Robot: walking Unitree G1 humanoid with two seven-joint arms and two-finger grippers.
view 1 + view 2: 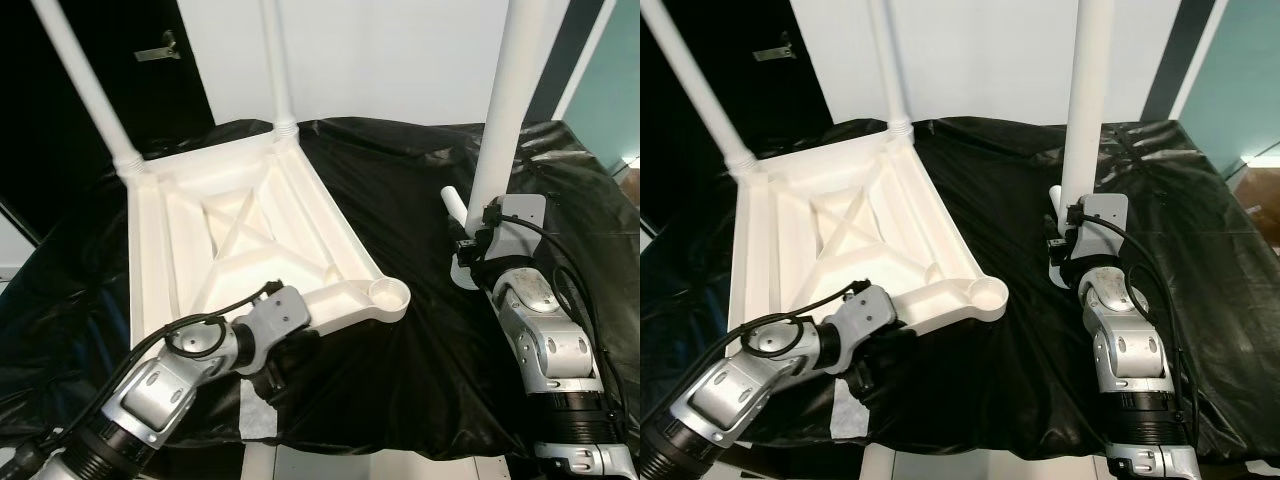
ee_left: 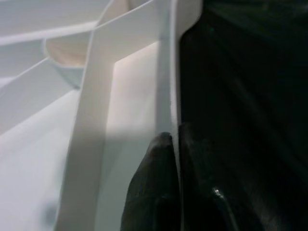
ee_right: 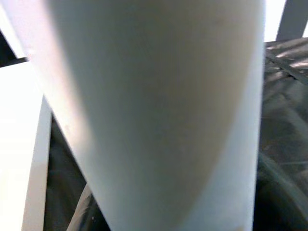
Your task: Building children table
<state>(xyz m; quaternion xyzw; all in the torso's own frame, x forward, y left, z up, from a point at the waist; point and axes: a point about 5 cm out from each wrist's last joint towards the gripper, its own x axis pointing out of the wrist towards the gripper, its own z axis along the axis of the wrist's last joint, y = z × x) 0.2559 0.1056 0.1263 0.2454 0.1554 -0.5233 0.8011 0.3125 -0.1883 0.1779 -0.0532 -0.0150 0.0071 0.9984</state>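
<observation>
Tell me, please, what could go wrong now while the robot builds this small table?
The loose leg in the right gripper stands well away from the empty socket, so it might go in crooked. The left gripper pinches only the thin rim of the upturned tabletop; pushing could slide it on the black sheet.

Looks like an indoor room of a home, used as an assembly spot. Shown by a plain white wall [image 1: 400,50], a dark door with a metal lever handle [image 1: 158,48], a teal wall panel [image 1: 1240,70], and a crinkled black plastic sheet [image 1: 420,330] spread over the work surface.
</observation>
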